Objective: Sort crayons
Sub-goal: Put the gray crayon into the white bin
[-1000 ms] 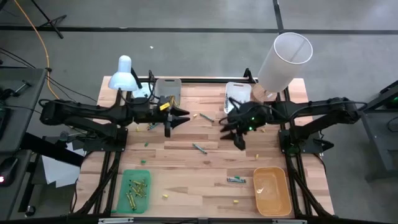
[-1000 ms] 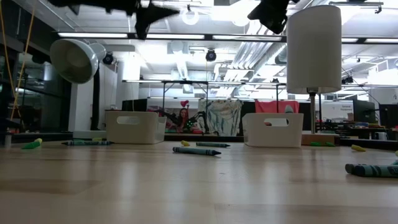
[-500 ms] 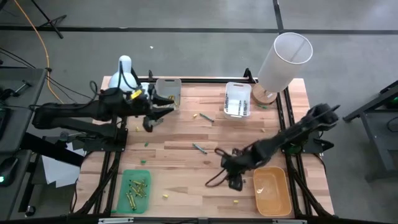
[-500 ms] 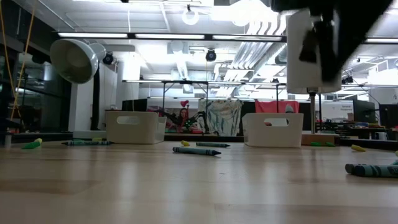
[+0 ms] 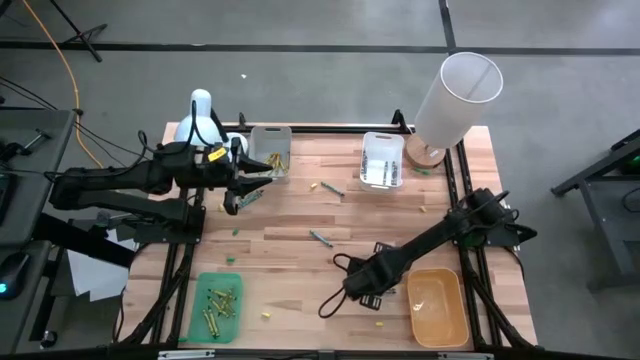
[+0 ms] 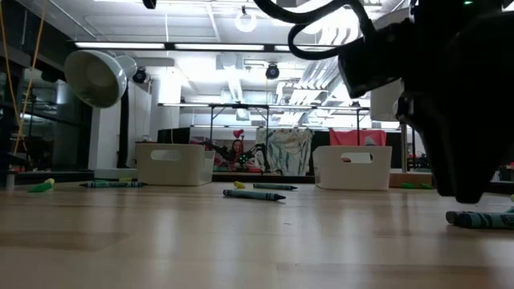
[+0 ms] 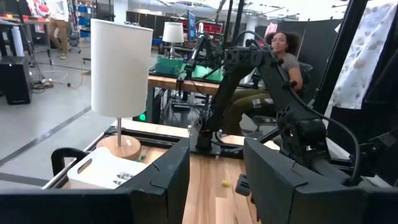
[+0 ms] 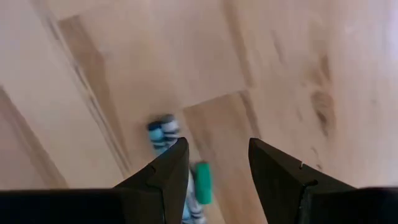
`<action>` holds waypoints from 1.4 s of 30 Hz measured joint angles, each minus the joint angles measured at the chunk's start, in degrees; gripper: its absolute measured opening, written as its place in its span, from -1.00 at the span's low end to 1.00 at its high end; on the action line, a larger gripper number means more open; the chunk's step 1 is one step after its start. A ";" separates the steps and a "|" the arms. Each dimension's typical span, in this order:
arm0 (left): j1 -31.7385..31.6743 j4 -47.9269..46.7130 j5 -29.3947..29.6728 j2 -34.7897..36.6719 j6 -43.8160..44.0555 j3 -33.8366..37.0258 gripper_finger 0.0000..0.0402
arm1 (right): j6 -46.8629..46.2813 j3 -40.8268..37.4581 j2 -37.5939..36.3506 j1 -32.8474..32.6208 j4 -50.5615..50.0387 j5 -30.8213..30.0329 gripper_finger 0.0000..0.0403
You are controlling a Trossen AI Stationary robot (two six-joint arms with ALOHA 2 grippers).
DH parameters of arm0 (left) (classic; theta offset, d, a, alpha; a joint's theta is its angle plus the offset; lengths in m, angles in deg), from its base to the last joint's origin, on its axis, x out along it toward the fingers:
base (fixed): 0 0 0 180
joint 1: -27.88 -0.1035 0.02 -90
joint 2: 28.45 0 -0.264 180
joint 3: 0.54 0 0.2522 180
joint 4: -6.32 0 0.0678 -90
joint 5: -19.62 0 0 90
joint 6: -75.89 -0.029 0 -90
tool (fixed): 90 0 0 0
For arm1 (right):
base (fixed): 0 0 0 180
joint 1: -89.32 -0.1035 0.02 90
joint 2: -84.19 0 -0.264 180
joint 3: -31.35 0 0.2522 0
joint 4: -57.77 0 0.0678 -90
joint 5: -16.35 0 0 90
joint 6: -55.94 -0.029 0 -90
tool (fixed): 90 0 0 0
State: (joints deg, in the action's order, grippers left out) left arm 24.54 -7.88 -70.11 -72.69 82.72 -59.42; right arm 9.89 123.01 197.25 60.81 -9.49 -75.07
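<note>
The left gripper (image 5: 243, 192) hangs just beside the grey bin (image 5: 270, 148) at the table's far edge. Its fingers (image 7: 158, 186) stand parted with nothing between them. Yellow crayons (image 5: 276, 162) already lie in that bin. Towards the near edge from it sits the green tray (image 5: 200, 300), holding a loose pile of green and yellow sticks.

Right of the grey bin, a few crayons lie scattered on the bare table (image 5: 300, 300): a teal-grey one (image 5: 320, 238) near the middle and a short yellow piece (image 5: 380, 324) close to the near edge.

Further right, the right gripper (image 5: 362, 291) sits low over the wood, beside the orange tray (image 5: 458, 320). Its fingers (image 8: 163, 176) are spread and empty, and a blue-teal crayon pair (image 8: 166, 140) lies under the left one on the table.

These sticks look light, stiff and round, so they will probably roll or skid if nudged. The wax may snap under a hard squeeze. A gentle pinch across the paper-wrapped middle, fingers square to the length, looks safest.
</note>
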 joint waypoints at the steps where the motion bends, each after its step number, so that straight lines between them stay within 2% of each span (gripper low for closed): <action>1: 0.00 -0.03 0.00 0.00 0.00 0.00 -0.30 | 0.21 0.03 0.21 -0.08 0.61 0.39 -0.20; 5: 0.00 0.21 0.00 0.02 0.00 0.00 -0.30 | 1.43 0.05 0.30 -0.81 2.88 0.85 -0.20; 21: 0.00 -0.10 0.63 0.02 0.55 0.00 -0.30 | 2.83 0.05 0.26 -3.45 2.56 -5.04 -0.20; 36: -0.02 -2.99 0.63 0.01 0.55 0.02 -0.30 | 4.83 0.16 2.77 -3.37 3.63 -4.39 -0.20; 39: -0.02 -3.00 0.63 0.02 0.54 0.02 -0.30 | 4.87 0.16 2.77 -3.37 3.55 -4.40 -0.24; 42: 0.00 -3.05 0.63 0.02 0.52 0.02 -0.30 | 3.98 0.16 2.82 -3.30 3.57 -4.37 -0.38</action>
State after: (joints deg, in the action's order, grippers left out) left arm 24.54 -10.93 -69.48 -72.67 83.25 -59.40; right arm 13.86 123.17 200.06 57.51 -5.92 -79.43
